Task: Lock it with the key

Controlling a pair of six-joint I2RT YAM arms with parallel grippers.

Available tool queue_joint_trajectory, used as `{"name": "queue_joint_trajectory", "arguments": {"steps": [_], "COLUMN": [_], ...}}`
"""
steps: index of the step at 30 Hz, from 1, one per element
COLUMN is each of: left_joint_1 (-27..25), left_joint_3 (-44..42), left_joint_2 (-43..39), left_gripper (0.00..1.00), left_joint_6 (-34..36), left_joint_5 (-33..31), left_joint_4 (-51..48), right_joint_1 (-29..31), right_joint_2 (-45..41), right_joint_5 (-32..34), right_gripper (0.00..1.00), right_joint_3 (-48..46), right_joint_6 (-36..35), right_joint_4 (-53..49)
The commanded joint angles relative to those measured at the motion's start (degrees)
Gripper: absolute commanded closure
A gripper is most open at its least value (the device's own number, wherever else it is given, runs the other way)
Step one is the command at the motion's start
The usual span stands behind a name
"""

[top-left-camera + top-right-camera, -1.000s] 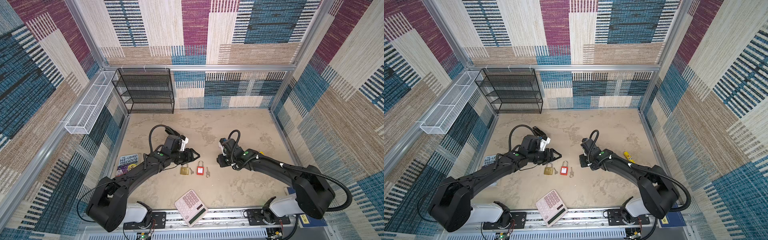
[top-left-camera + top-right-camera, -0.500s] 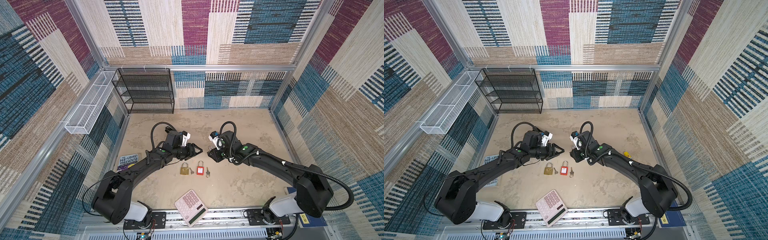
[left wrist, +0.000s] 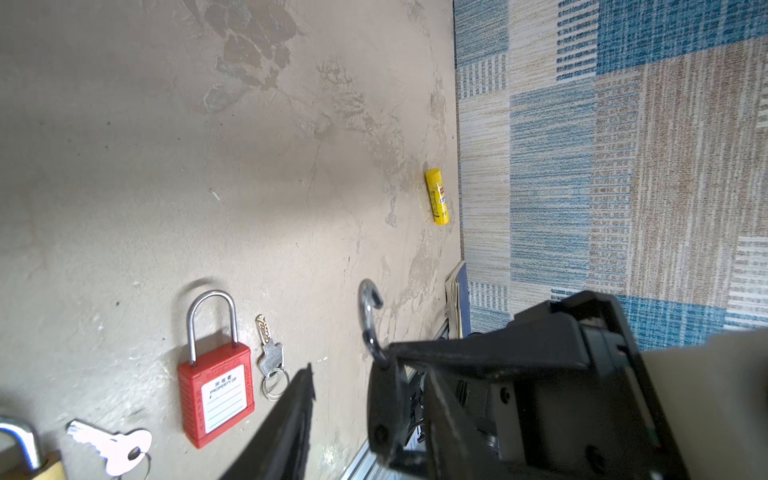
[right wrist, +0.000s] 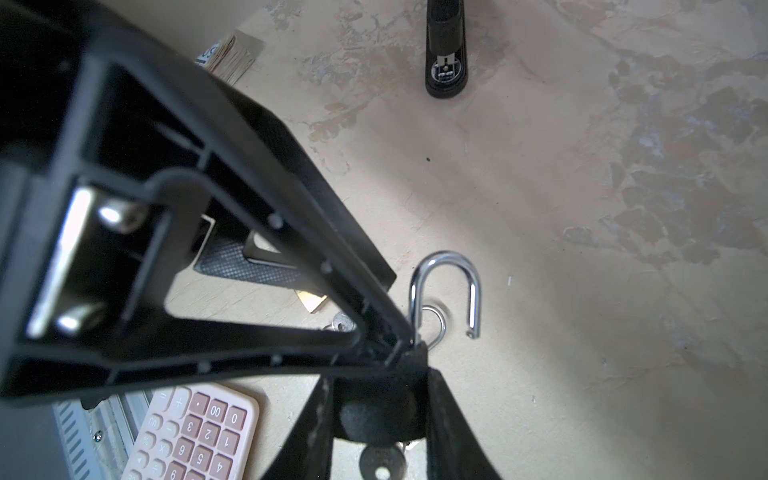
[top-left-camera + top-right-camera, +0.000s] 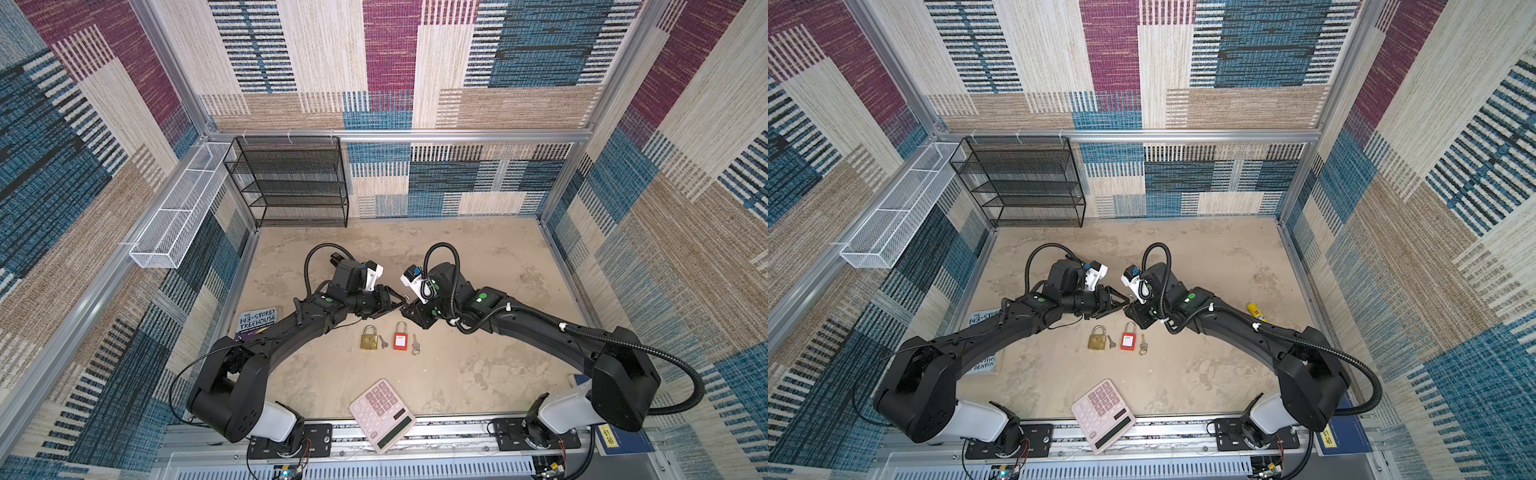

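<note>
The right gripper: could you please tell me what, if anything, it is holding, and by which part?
The right gripper holds a black padlock by its body; the open shackle sticks out free.

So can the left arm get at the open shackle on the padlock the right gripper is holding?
Probably yes. The shackle sticks out clear of the right gripper, which clamps only the padlock body, and the left gripper sits right beside it, nothing between.

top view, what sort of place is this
Probably a robot test cell, not a lived-in room: an aluminium frame holding carpet-patterned wall panels, and a rail at the front carrying two arm bases.
</note>
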Motion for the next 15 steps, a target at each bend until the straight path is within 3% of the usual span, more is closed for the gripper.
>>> {"name": "queue_joint_trajectory", "arguments": {"steps": [1, 15], "left_joint_1": [0.1, 0.1], "left_joint_3": [0.4, 0.2], "left_joint_2": [-0.4, -1.0], "left_gripper": [0.6, 0.81], "left_joint_6": [-0.6, -0.5], "left_joint_5": [0.7, 1.1], "left_joint_4": [0.7, 0.1], "right_joint_1": [0.4, 0.4], "right_joint_2": [0.3, 0.8], "right_joint_5": [-1.3, -3.2], "right_gripper": [0.74, 0.73], "right_joint_3": [0.9, 2.2], "right_joint_6": [-0.4, 0.1], "right_joint_4": [2.9, 4.0]}}
